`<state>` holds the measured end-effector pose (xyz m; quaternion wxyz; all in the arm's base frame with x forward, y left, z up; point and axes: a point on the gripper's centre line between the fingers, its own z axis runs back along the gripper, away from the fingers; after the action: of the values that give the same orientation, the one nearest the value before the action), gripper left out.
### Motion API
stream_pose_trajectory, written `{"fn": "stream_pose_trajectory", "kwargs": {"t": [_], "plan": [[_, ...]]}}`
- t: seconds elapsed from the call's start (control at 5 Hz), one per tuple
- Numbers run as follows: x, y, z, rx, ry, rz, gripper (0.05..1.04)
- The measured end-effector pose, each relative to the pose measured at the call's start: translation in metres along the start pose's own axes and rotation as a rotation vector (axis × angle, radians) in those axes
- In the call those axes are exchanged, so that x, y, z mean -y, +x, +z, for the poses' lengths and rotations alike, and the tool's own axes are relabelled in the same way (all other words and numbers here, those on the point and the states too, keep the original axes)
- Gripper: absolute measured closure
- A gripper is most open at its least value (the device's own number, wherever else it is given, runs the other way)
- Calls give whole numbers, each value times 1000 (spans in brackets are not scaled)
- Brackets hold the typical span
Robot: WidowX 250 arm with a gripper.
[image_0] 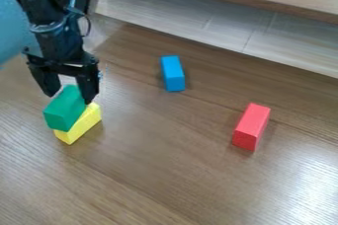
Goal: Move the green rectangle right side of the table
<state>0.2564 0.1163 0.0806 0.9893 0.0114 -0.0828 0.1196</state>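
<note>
Camera view: the green block (pixel 63 109) sits on the yellow block (pixel 80 126), at the gripper (pixel 68 95); whether it is gripped cannot be told. Wide table (pixel 158 155) room separates them from the red block (pixel 251 126).

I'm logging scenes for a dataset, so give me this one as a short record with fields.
surface: wood-grain table
tool: at the green block's upper end; firm grip cannot be told
green block: left side of view, overlapping the yellow block; contact between them unclear
blue block: on the table, upper middle
red block: on the table, right side
task status: green block not yet on the right
</note>
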Motion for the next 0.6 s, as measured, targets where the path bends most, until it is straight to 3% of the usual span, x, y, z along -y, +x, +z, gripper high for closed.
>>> {"fn": "stream_pose_trajectory", "kwargs": {"t": [0.6], "plan": [[-9,-6,-10,-33,-1,28,83]]}}
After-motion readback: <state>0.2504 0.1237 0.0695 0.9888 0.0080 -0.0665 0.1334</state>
